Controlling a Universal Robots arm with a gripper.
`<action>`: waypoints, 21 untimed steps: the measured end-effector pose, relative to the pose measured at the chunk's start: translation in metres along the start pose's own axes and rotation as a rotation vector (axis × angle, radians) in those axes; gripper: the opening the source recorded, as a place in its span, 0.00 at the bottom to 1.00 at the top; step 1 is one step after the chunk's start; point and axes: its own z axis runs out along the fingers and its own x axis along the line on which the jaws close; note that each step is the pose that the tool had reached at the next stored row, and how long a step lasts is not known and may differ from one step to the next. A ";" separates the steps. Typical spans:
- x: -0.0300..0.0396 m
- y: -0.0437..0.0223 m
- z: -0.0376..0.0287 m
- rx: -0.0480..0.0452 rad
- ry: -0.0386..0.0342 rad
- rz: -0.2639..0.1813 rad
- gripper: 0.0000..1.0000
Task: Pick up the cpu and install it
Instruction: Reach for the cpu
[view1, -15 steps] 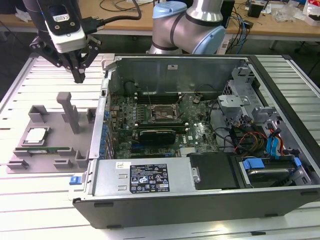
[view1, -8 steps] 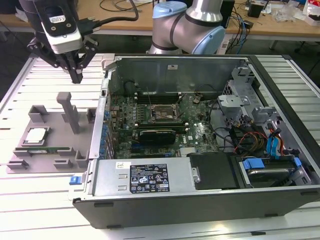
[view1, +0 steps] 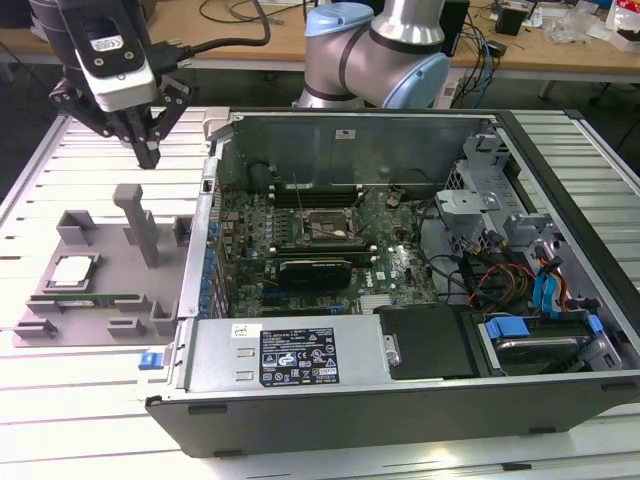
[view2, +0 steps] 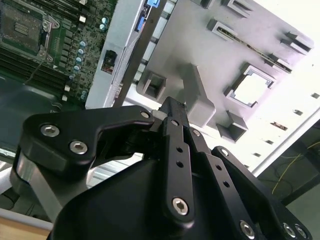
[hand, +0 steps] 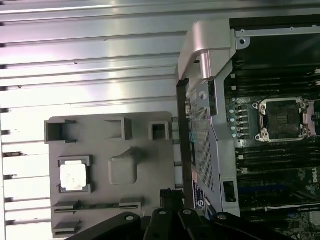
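The gripper (view1: 148, 150) hangs in the air above the slatted table (view1: 90, 420), over the edge of the grey holder (view1: 105, 265) that lies farther from the exterior camera. It touches nothing. Its two black fingers (view2: 172, 125) meet at the tips and carry nothing between them (both wrist views show them drawn together).

The cpu (view1: 72, 272) lies flat in a square pocket of the holder, near the holder's edge on the exterior view's left, with its silver top facing up. It is well apart from the gripper. In the first wrist view the cpu (hand: 73, 176) shows bright in that same pocket. Just beside it, along the holder's near edge, a thin green memory stick (view1: 100, 300) sits in a slot. An upright grey post (view1: 135, 220) rises from the middle of the holder, between the cpu and the open computer case (view1: 400, 380).

The case stands on the table just beside the holder's edge on the exterior view's right. On its board, the metal-framed socket (view1: 325, 228) stands open with no chip in it.
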 end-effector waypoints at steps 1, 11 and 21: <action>0.0015 0.0002 0.0009 0.0001 0.0001 0.000 0.11; 0.0233 0.0019 0.0091 0.0000 0.0000 0.000 0.11; 0.0377 0.0051 0.0143 0.0000 0.0000 0.000 0.11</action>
